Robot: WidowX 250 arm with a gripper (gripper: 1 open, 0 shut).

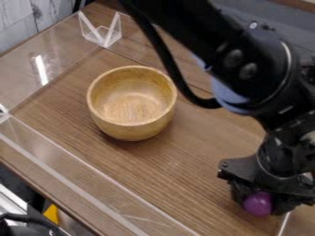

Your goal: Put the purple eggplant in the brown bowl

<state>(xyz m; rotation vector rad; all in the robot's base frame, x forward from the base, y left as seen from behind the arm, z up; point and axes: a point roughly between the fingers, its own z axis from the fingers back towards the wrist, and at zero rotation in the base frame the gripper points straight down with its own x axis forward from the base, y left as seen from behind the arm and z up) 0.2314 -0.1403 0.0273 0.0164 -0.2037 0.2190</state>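
Stage: grasp of the purple eggplant [257, 203], not yet lifted, judged from how low the gripper [261, 195] sits over it.
Eggplant place: on the wooden table [185, 152], near the right front corner, close to the clear wall there.
Eggplant view: only a small glossy purple patch visible under the black claw; rest covered by the gripper body.
Eggplant long axis: cannot tell now, too much hidden.
Claw state: lowered around the eggplant, black fingers on both sides of the purple patch; whether already pressing it or only beside it, not clear in this view.
Claw direction: pointing almost straight down at the table.
Key relation: eggplant directly beneath the claw, between the fingers, so no sideways search needed; next need is probably a firm closing and then a lift.
Bowl place: brown bowl [132, 101] upright, empty, well apart from the gripper, to the left and further back in the picture.
Path to bowl: from the grasp place up, then left and back over the thick rim; table between them bare.
Risk: smooth round toy, may slip or roll out if pinched near the end.
Progress: early, eggplant on the table, bowl without content.
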